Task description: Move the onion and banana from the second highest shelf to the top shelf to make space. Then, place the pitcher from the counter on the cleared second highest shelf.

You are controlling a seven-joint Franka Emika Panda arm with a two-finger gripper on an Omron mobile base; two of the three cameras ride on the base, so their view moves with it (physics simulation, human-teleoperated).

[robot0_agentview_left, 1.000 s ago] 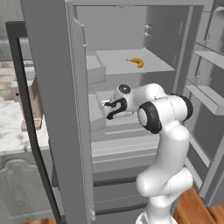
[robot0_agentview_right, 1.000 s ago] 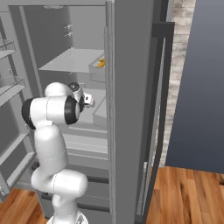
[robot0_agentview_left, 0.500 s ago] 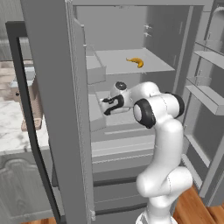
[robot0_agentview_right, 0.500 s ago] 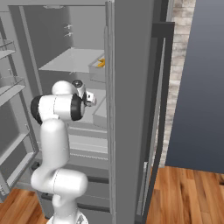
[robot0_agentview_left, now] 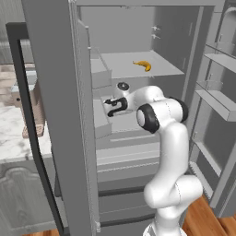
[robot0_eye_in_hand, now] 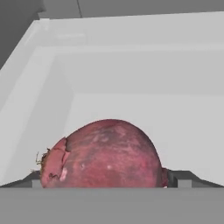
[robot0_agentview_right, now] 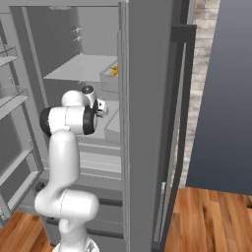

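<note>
The onion (robot0_eye_in_hand: 103, 154), a round dark-red bulb with a mottled maroon skin, sat very close before the hand camera. Its skin was paler and torn at the left end, where a few dry brown root hairs stuck out. It rested on a pale grey floor inside a light-grey box-like recess, with a wall to its left and another behind it. One onion could be counted.

The two-finger gripper (robot0_eye_in_hand: 105, 180) had its jaws spread as wide as they go. One dark fingertip (robot0_eye_in_hand: 183, 178) showed to the right of the onion and the other to its left, so the bulb lay between them. Whether the pads touched the skin could not be told, and the jaws had not closed on it.

In the left base view the gripper (robot0_agentview_left: 112, 105) reached into the open grey fridge, level with the second highest shelf (robot0_agentview_left: 120, 123), a flat light-grey slab below the top one. The single small curved yellow-orange banana (robot0_agentview_left: 142, 65) lay on the top shelf (robot0_agentview_left: 126, 69), well apart from the hand. In the right base view the banana (robot0_agentview_right: 113, 71) showed as a yellow patch beside the fridge's grey upright.

A strip of the white marble counter (robot0_agentview_left: 11, 138) showed at the left of the left base view, beyond the fridge door.
</note>
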